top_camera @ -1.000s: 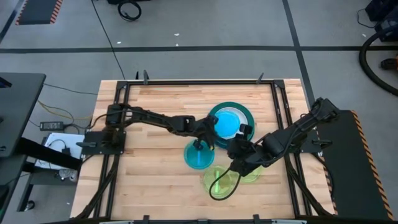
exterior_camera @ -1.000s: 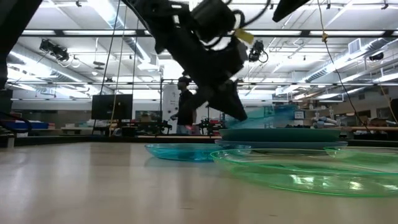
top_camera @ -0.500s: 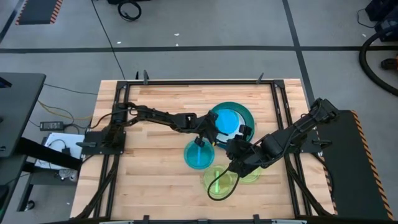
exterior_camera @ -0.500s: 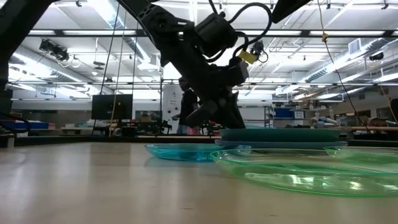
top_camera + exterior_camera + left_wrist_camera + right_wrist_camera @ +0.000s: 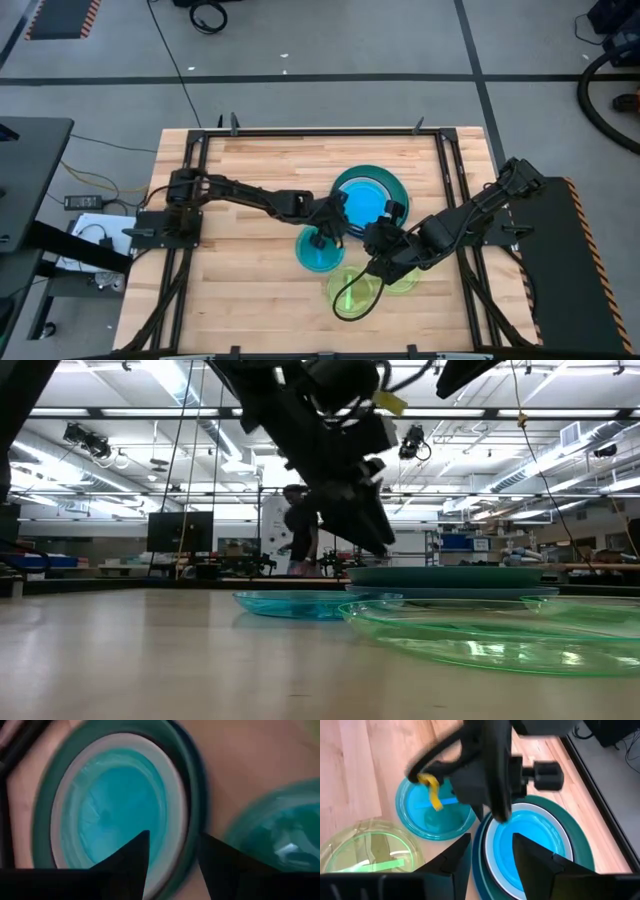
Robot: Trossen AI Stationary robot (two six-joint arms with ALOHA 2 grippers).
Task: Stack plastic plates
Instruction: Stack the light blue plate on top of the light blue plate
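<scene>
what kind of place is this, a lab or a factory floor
Most likely a robotics lab in a large open workshop hall. The low view shows rows of ceiling lights and benches with monitors; the high view shows a wooden table on a taped concrete floor.

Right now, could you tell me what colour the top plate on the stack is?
Translucent cyan; the top plate sits on a white one, clearest in the right wrist view.

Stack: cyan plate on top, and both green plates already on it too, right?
No. The high view shows both green plates on the table, beside the stack, not on it. A cyan plate does top it; another lies loose.
</scene>
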